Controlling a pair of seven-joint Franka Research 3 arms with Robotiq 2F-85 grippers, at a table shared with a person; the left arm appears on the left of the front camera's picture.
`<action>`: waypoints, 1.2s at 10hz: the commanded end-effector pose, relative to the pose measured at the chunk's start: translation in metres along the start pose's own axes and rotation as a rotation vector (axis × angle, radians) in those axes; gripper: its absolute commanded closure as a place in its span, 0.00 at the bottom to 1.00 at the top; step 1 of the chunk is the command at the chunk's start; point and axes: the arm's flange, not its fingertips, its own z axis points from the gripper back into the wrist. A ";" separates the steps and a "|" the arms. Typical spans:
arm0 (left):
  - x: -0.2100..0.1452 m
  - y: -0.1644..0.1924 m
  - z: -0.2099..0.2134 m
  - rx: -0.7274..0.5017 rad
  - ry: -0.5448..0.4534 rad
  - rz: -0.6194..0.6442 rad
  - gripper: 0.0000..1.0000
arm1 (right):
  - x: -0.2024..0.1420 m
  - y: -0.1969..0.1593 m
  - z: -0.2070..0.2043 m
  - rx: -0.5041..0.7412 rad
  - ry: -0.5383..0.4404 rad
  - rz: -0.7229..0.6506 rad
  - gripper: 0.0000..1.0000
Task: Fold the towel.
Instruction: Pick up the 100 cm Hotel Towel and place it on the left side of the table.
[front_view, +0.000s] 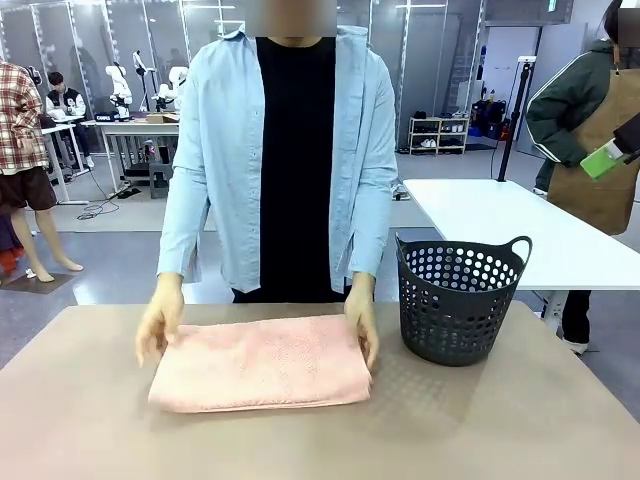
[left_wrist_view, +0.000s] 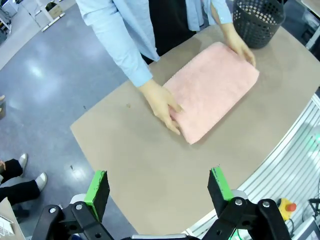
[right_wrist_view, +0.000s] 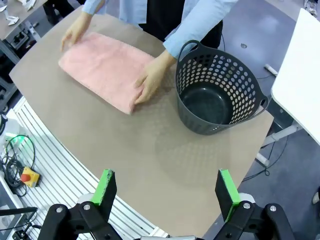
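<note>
The salmon-pink towel (front_view: 262, 362) lies folded into a flat rectangle on the brown table, toward the person's side. The person's two hands (front_view: 158, 322) rest on its left and right ends. From the left wrist view the towel (left_wrist_view: 212, 90) sits far ahead, and my left gripper (left_wrist_view: 159, 187) hangs high above the table's near edge, open and empty. The right wrist view has the towel (right_wrist_view: 102, 67) at upper left, with my right gripper (right_wrist_view: 166, 192) open and empty, well above the table.
A dark grey perforated basket (front_view: 458, 298) with handles stands empty to the right of the towel; its inside (right_wrist_view: 207, 102) holds nothing. The table's near half (front_view: 300, 445) is bare. A white table (front_view: 520, 225) stands behind on the right.
</note>
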 end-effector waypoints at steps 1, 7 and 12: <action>-0.001 -0.001 0.002 0.011 0.006 0.006 0.00 | 0.000 -0.002 0.000 -0.002 0.009 -0.008 0.00; -0.001 -0.001 0.002 0.011 0.006 0.006 0.00 | 0.000 -0.002 0.000 -0.002 0.009 -0.008 0.00; -0.001 -0.001 0.002 0.011 0.006 0.006 0.00 | 0.000 -0.002 0.000 -0.002 0.009 -0.008 0.00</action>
